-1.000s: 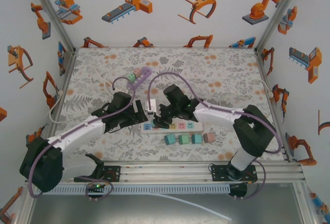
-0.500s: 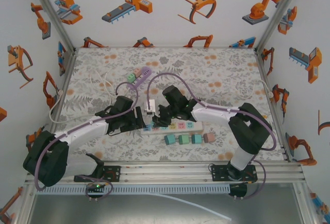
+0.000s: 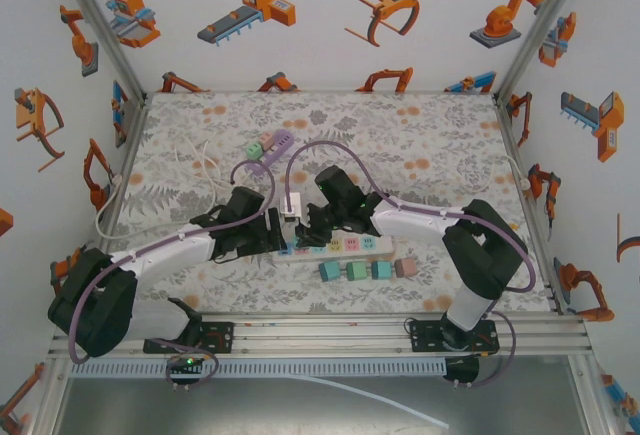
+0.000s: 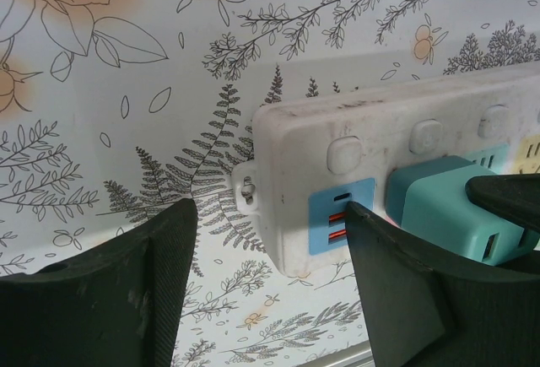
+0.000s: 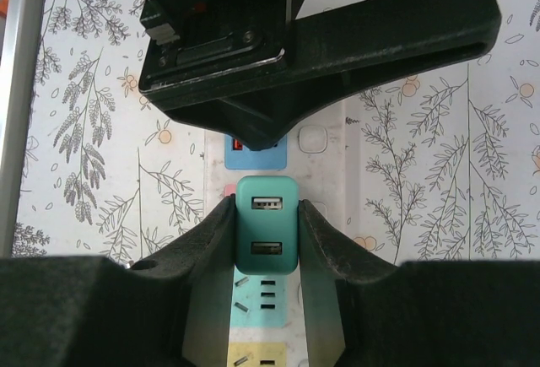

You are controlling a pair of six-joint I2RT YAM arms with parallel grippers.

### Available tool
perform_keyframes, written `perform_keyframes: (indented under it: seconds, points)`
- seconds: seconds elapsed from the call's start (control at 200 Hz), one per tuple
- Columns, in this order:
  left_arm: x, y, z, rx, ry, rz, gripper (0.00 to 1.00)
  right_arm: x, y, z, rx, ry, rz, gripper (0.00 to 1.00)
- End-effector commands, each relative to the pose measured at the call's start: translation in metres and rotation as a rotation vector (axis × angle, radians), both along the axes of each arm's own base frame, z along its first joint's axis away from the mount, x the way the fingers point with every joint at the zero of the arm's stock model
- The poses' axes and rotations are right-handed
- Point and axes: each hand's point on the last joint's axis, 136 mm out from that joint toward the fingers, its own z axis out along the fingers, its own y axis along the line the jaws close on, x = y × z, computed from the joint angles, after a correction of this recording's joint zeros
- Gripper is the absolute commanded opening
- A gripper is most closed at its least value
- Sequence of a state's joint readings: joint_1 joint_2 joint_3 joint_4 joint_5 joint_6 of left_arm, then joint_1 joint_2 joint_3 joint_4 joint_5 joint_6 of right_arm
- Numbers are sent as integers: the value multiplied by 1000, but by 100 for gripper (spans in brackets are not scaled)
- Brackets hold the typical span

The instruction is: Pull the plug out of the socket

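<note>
A white power strip (image 3: 350,245) with coloured sockets lies across the table's middle. A teal plug (image 5: 267,236) with two USB ports sits in the strip next to the blue end socket (image 5: 256,152). My right gripper (image 5: 267,215) is shut on the teal plug, one finger pressed against each side. My left gripper (image 4: 270,240) is open and straddles the strip's left end (image 4: 291,173). Its right finger (image 4: 396,291) lies over the blue socket (image 4: 337,215), close beside the teal plug (image 4: 443,207). In the top view the two grippers (image 3: 275,230) (image 3: 312,227) meet at that end.
A purple power strip (image 3: 268,147) with small plugs lies toward the back. Several loose coloured plugs (image 3: 367,270) stand in a row in front of the white strip. A white cable (image 3: 195,160) curls at the left. A small white camera (image 3: 291,205) sits on my right gripper.
My left gripper has moved down at the end of the power strip. The right gripper has stayed on the plug, shifting only slightly.
</note>
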State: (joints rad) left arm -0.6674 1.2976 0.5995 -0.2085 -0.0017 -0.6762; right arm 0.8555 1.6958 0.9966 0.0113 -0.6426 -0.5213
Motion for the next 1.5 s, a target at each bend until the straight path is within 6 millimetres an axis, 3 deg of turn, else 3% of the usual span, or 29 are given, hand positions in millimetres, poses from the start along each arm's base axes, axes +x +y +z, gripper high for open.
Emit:
perform_keyframes:
  seconds: [0.0,0.26,0.821,1.021,1.347,1.497]
  points:
    - [-19,30,-32,190,77,7,66,-1,14,40,142,-42,36,24]
    - [-23,33,-43,241,91,9,66,-2,12,47,158,-54,34,23]
    - [-20,28,-31,211,57,13,67,-3,3,65,197,-96,-9,22]
    - [-15,19,-7,137,-7,5,68,4,-1,90,276,-82,-112,22]
    - [-14,11,46,73,-150,-84,74,50,-30,137,451,161,-623,18]
    - [-19,11,83,46,-256,-156,76,60,-49,152,518,300,-842,16]
